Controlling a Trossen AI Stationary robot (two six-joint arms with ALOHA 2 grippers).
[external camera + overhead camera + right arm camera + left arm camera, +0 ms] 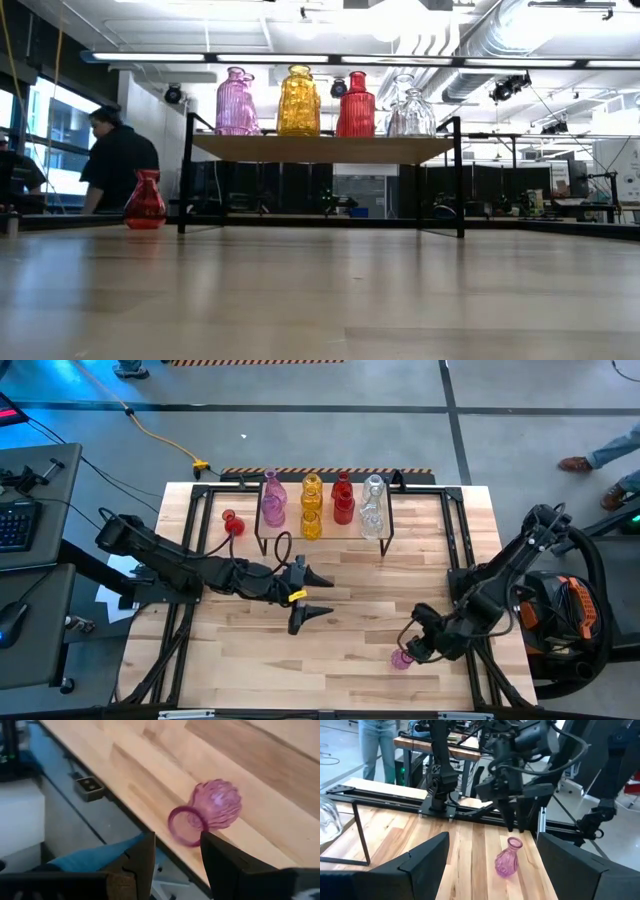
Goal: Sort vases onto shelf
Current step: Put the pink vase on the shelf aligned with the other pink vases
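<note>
High view: the shelf (322,536) is seen at the far middle of the worktop (360,610), carrying vases grouped by colour: pink (273,501), yellow (311,507), red (343,499) and clear (373,506). 1 small red vase (231,522) is stood on the worktop just beside the shelf's left end. A small pink vase (402,657) is stood upright near the worktop's near right edge. The right gripper (418,647) is held directly above this vase; in the left wrist view its fingers (511,817) are seen apart, tips just over the vase's mouth (514,842) and not clamped on it, and whether they touch the rim cannot be told. The left gripper (316,592) is held over the middle of the worktop, well apart from every vase, with its fingers spread wide and nothing between them.
</note>
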